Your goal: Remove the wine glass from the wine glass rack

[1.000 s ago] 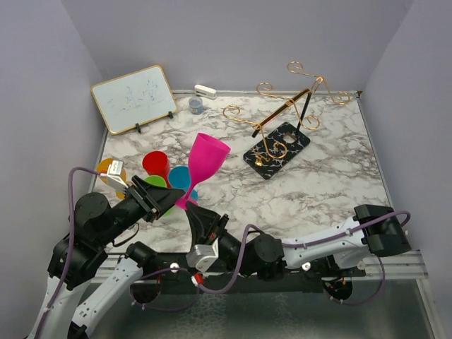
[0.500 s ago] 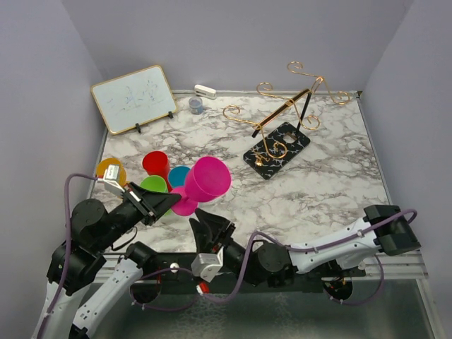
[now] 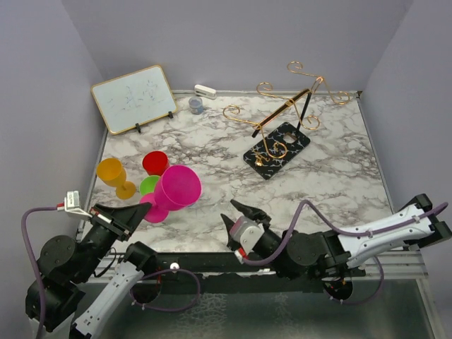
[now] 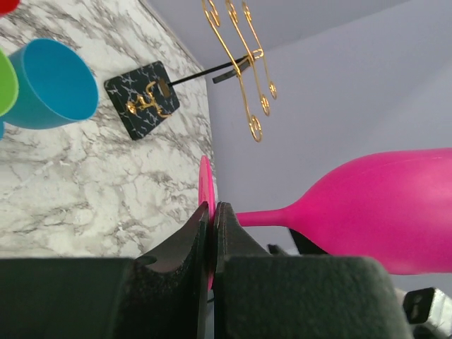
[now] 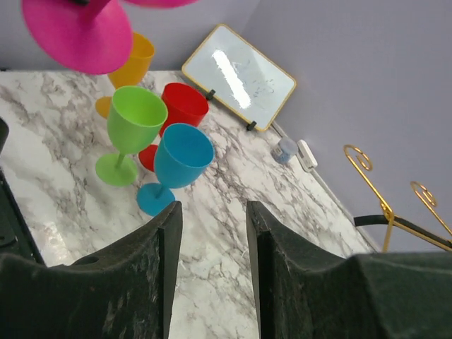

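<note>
A pink wine glass [image 3: 177, 186] hangs tilted over the near left of the table, its bowl [image 4: 385, 210] opening mostly upward. My left gripper [image 3: 143, 209] is shut on the edge of its round foot [image 4: 205, 191], which stands edge-on between the jaws [image 4: 212, 209]. My right gripper [image 3: 234, 214] is open and empty to the right of the glass, high over bare marble [image 5: 212, 212]. The wine glass rack [image 3: 284, 111], gold wire on a black patterned base [image 3: 277, 150], stands at the back right, apart from both grippers, with no glass on it.
Orange [image 3: 111, 171], red [image 3: 155, 162] and green [image 3: 148, 185] glasses stand at the left; a blue one [image 5: 182, 155] stands beside them. A small whiteboard [image 3: 134, 98] leans at the back left, with a small jar [image 3: 195, 105] and a white eraser [image 3: 205, 90] by the back wall.
My left gripper shut on the pink glass's foot and drew it left and nearer. My right gripper let go of the foot, opened and pulled back to the right.
</note>
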Controlling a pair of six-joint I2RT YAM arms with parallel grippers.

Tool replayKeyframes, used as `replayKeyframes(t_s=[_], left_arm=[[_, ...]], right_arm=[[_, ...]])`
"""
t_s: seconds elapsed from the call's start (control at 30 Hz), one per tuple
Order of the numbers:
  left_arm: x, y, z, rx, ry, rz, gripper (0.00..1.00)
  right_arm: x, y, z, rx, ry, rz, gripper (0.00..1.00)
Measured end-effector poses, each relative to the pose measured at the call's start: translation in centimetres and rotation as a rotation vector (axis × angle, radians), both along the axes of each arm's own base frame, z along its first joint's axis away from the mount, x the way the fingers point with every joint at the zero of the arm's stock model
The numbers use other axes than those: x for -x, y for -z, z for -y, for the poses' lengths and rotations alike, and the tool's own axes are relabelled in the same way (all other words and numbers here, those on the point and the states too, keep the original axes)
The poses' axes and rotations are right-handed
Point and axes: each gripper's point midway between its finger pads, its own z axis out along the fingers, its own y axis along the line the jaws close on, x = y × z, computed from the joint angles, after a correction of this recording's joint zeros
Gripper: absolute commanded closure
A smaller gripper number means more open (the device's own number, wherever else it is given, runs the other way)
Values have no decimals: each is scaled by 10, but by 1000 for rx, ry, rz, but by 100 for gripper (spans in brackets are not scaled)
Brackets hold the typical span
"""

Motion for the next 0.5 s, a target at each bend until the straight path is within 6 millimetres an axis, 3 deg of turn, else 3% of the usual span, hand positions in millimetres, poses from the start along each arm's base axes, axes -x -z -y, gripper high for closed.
replayKeyframes(t_s=[0.1, 0.3, 0.33, 0.43, 0.5], left_arm=[[4, 4, -9, -24, -33, 7, 100], [4, 20, -17, -79, -65, -27, 100], [4, 21, -18, -86, -67, -29, 100], [6, 24, -21, -107, -76, -36, 100], [8, 24, -24, -114, -84, -35, 100]], right_arm=[[-19, -20, 13, -47, 57, -43, 57], [-123, -62, 39, -146, 291, -165, 60], [-143, -66, 41, -157, 319, -201, 63], [-179, -70, 38, -179, 302, -314, 86], [-189, -75, 31, -214, 231, -405, 93]])
